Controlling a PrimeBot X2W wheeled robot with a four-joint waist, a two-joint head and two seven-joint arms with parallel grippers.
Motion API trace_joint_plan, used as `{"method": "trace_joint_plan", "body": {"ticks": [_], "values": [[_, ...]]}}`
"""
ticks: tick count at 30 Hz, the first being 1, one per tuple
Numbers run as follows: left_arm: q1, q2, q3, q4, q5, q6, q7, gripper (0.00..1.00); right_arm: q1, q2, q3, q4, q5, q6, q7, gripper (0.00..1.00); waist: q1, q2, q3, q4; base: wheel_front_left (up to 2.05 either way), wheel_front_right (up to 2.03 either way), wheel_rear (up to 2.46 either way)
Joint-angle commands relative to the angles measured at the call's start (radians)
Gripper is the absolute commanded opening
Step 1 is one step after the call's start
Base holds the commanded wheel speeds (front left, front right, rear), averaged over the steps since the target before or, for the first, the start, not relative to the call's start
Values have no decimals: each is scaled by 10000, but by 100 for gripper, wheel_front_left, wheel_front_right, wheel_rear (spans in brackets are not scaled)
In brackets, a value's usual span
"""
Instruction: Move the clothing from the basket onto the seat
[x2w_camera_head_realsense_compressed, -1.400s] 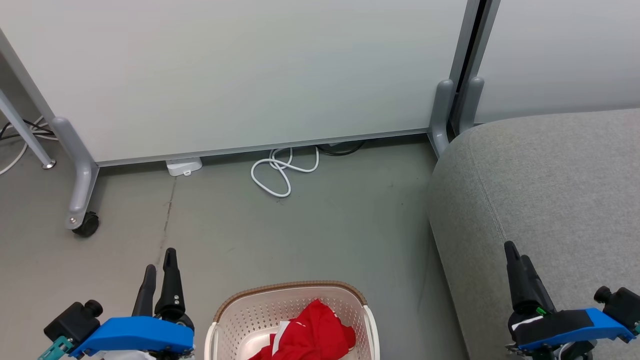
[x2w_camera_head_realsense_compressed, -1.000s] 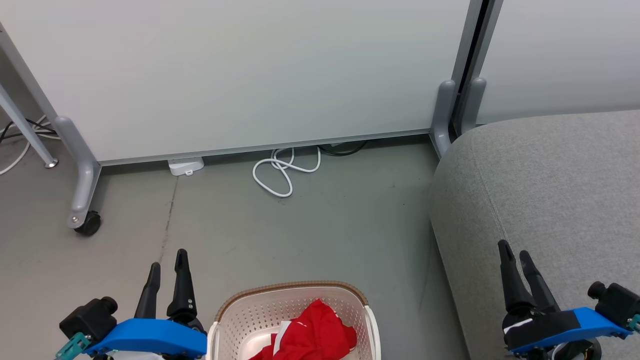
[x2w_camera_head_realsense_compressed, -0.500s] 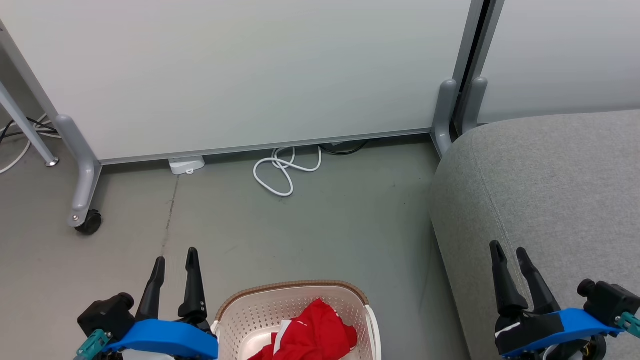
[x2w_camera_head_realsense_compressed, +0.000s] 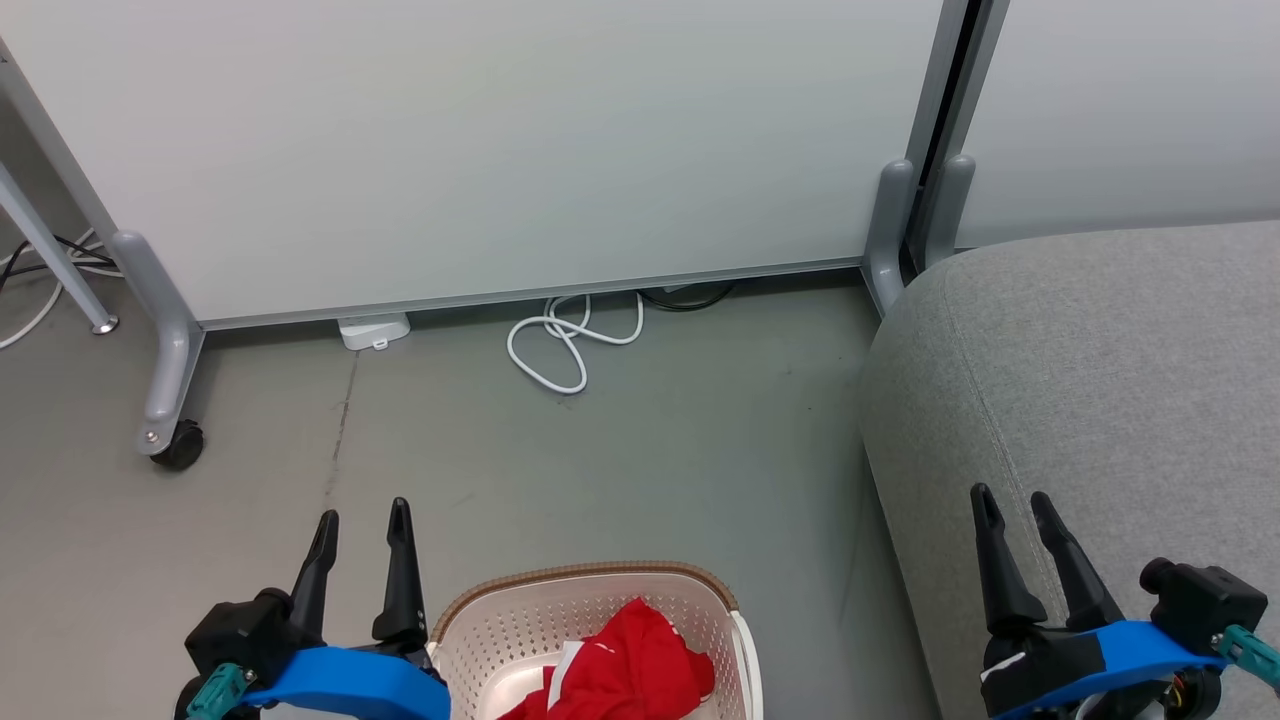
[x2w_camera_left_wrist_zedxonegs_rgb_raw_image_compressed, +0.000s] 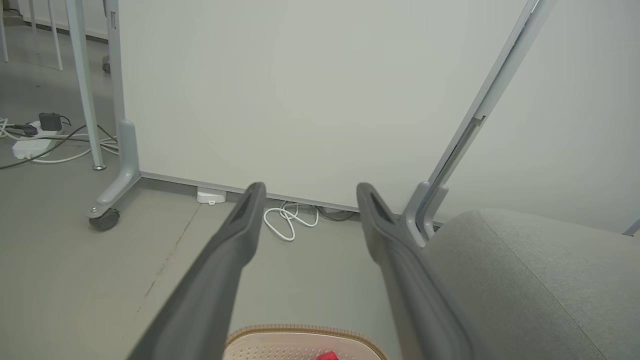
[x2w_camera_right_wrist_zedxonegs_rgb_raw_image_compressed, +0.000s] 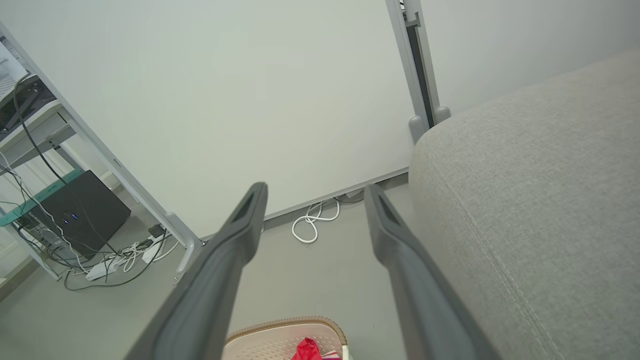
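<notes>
Red clothing with a white panel lies crumpled in the cream basket, which stands on the floor at the bottom centre of the head view. The basket's brown rim and a scrap of red clothing peek into the left wrist view, and the basket with red clothing into the right wrist view. The grey seat fills the right side. My left gripper is open just left of the basket, empty. My right gripper is open over the seat's front edge, empty.
A white partition on grey wheeled feet runs along the back. A coiled white cable and a white power strip lie at its base. Bare grey floor lies between partition, basket and seat. Shelving with cables stands far left.
Both grippers have stayed open. The left gripper has shifted right toward the basket; the right gripper has drifted slightly left. The clothing and basket have not moved.
</notes>
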Motion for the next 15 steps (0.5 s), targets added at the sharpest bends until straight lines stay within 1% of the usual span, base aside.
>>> {"method": "trace_joint_plan", "body": {"ticks": [1, 15], "values": [[9, 57, -32, -52, 250, 37, -98, 100, 47, -79, 15, -39, -225, 19, -99, 100, 0, 0, -10, 0, 0, 0, 0], [84, -54, -11, 174, 942, 16, -408, 100, 56, -85, 123, 56, -1054, 21, -417, 100, 0, 0, -33, 18, 0, 0, 0]]}}
